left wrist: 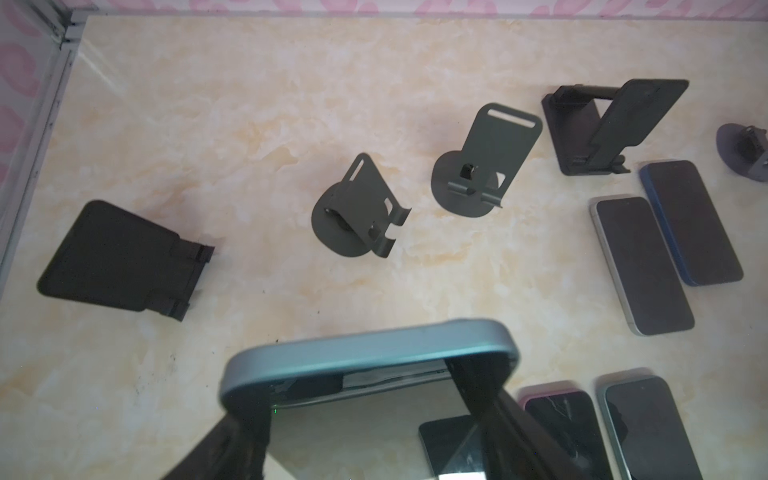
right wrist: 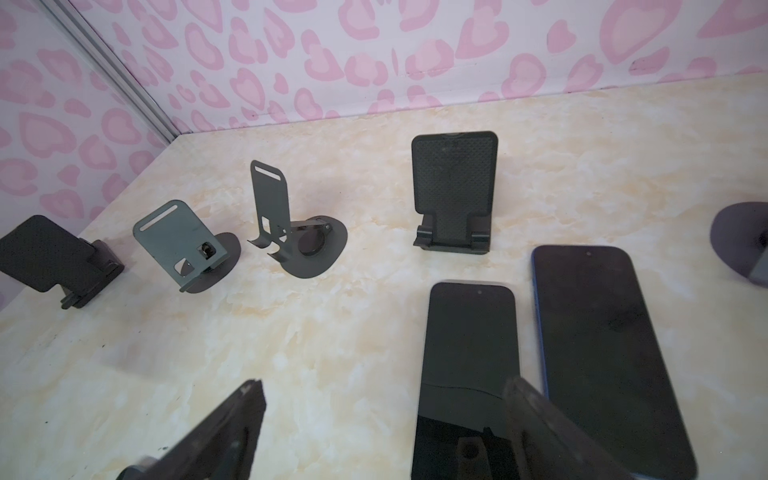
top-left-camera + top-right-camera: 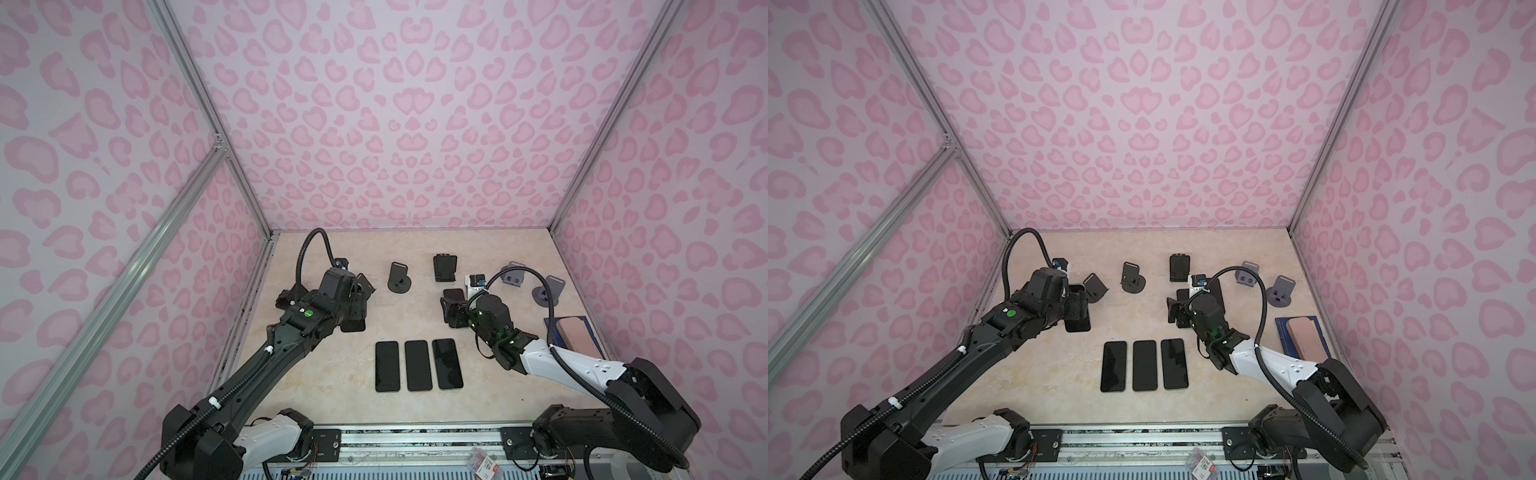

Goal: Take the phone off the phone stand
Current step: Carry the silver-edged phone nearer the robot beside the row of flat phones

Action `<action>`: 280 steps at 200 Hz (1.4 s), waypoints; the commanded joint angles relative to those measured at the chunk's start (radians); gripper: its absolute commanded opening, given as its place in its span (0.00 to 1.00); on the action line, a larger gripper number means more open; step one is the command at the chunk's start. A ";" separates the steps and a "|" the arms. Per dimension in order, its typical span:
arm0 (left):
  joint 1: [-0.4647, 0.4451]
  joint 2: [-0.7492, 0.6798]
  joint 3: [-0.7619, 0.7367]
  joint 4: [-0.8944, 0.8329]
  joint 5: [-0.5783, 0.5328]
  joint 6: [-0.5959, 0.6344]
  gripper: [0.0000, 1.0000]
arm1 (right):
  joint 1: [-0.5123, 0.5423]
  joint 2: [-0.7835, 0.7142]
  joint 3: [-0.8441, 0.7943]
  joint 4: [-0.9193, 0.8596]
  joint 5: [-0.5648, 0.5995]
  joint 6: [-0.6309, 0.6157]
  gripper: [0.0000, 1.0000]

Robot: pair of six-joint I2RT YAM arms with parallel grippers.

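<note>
Left gripper [image 1: 353, 384] is clamped across the width of a slim teal-rimmed phone w/ glossy dark screen [image 1: 365, 345], near one short end, w/ a finger pressed on each long edge. That phone is off every stand. In both top views it sits out over the marbled beige tabletop [image 3: 332, 395], left side, just in front of a tilted grey sheet-metal stand w/ round base [image 3: 1096, 286]. Can't tell whether its low end touches the tabletop.

Nearest the front edge is a row of three flat black phones [image 3: 417, 365], side by side, screens up, approx mid-table. Off to the right a pink oblong case [image 3: 575, 334] lies on a dark blue flat slab [image 3: 552, 332], close to the wall.

A bit further in, the right gripper [image 2: 384, 382] hangs w/ jaws wide apart, holding nothing. It is over two more phones lying flat side by side: a narrower dark-screened phone [image 2: 469, 357] and a blue-rimmed phone [image 2: 602, 345].

Further back the other stands form a loose line:
- far left: a black textured folding stand [image 2: 54, 257]
- next: a second grey metal stand [image 3: 399, 278]
- middle: an upright black textured stand [image 3: 444, 268]
- right side: a bluish-grey angled stand [image 3: 513, 276] and a bluish-grey stand on a disc base [image 3: 548, 291]

Behind it all are the pink heart-print walls [image 3: 415, 124].
</note>
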 commanded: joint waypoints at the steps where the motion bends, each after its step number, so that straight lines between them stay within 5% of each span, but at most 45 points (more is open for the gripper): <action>1: -0.001 -0.023 -0.034 -0.029 0.005 -0.076 0.62 | 0.001 -0.017 -0.010 0.027 -0.005 0.010 0.92; 113: -0.016 0.058 -0.145 -0.124 0.104 -0.189 0.62 | 0.004 -0.029 -0.022 0.039 -0.009 0.024 0.91; 280: -0.016 0.303 -0.105 -0.125 0.193 -0.091 0.64 | 0.006 -0.012 0.002 0.004 -0.019 0.012 0.91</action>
